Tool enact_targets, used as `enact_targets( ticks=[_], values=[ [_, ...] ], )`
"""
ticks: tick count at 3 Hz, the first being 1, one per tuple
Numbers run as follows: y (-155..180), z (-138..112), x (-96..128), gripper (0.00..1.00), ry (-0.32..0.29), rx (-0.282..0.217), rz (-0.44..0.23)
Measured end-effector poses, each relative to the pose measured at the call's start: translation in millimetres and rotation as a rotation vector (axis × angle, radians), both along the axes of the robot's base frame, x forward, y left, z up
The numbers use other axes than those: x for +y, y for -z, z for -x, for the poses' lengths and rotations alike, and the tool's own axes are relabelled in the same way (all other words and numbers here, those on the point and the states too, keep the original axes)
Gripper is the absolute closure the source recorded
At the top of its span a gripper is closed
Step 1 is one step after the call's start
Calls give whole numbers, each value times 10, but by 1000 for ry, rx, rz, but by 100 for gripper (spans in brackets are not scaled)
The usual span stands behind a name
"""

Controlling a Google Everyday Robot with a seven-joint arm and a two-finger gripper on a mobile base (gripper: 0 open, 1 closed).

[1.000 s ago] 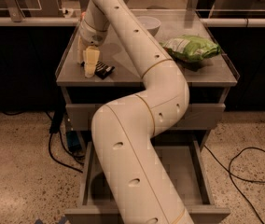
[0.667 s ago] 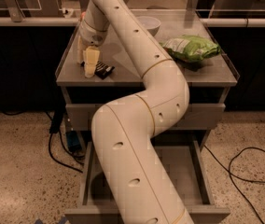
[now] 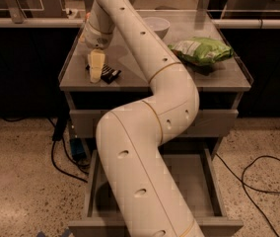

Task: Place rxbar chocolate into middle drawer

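The rxbar chocolate [image 3: 110,73] is a small flat black bar lying on the cabinet top [image 3: 145,75] near its front left corner. My gripper [image 3: 95,70] points down at the bar's left end and covers part of it; I cannot tell whether it touches the bar. The arm runs from the bottom of the view up over the cabinet. Below the closed top drawer front [image 3: 214,120], a drawer [image 3: 211,186] stands pulled open, and my arm hides much of its inside.
A pale bowl [image 3: 156,25] stands at the back of the top. A green-and-white snack bag [image 3: 201,49] lies at the right. Cables [image 3: 258,177] trail on the speckled floor on both sides. A counter runs behind the cabinet.
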State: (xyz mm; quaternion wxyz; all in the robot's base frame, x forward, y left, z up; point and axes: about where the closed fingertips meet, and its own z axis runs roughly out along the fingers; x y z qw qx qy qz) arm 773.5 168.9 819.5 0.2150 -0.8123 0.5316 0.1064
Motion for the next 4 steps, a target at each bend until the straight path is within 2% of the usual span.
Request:
enact_targets(
  ticks=[2, 3, 4],
  values=[
    [-67, 59, -59, 0, 1, 11, 1],
    [-110, 349, 17, 0, -64, 116, -80],
    [-93, 298, 76, 0, -56, 103, -94]
  ],
)
